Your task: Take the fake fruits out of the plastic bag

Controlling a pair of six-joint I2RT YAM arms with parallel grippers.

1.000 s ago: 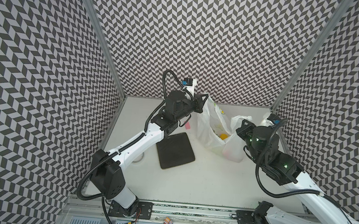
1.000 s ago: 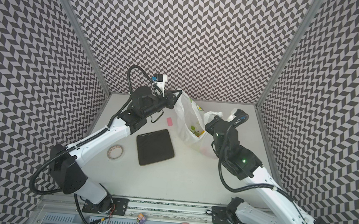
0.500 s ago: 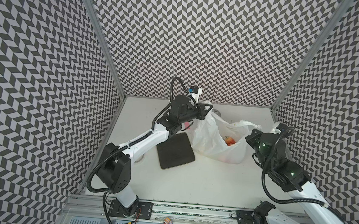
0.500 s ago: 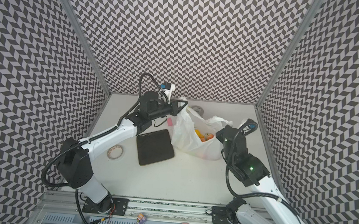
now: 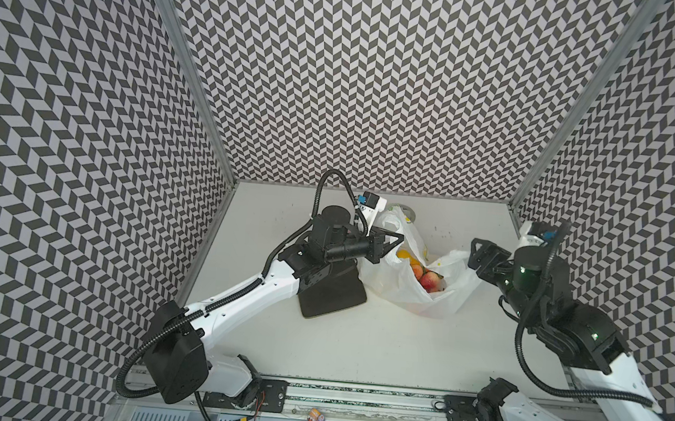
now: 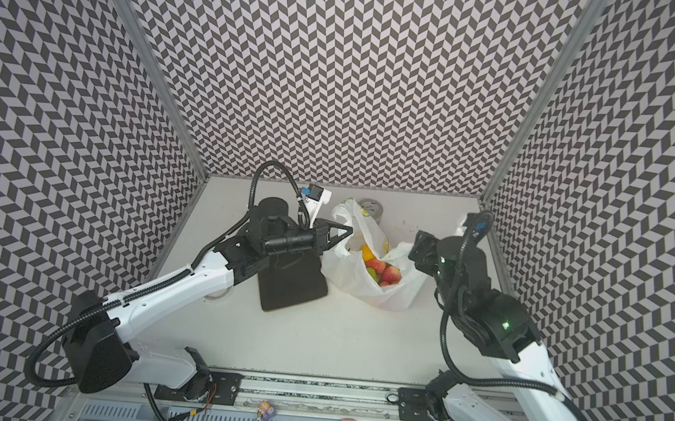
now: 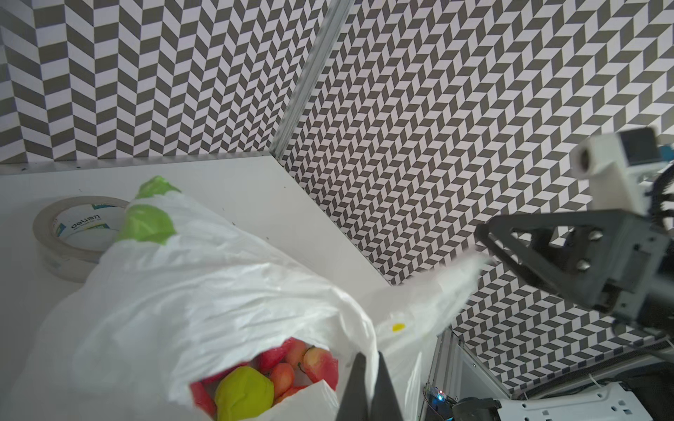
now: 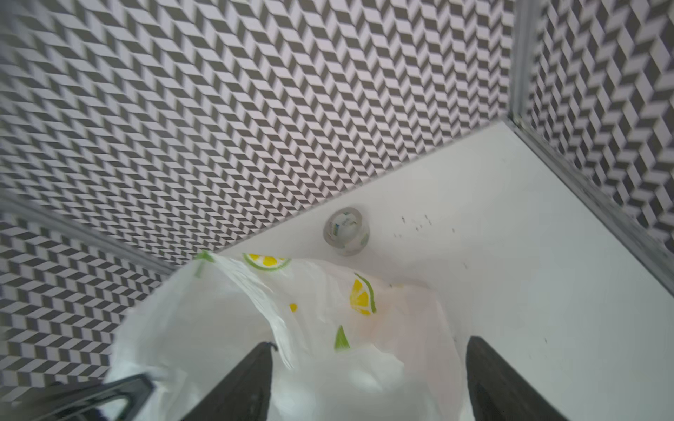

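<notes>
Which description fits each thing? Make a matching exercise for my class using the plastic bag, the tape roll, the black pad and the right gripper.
Column one:
1. plastic bag
2. tape roll
3. black pad
4. right gripper

Column two:
A. jaws wide open
B. dark and flat, lying beside the plastic bag
C. white with lemon prints, fruits inside
D. near the back wall

Pairs: 1-C, 2-D, 3-B, 4-A
</notes>
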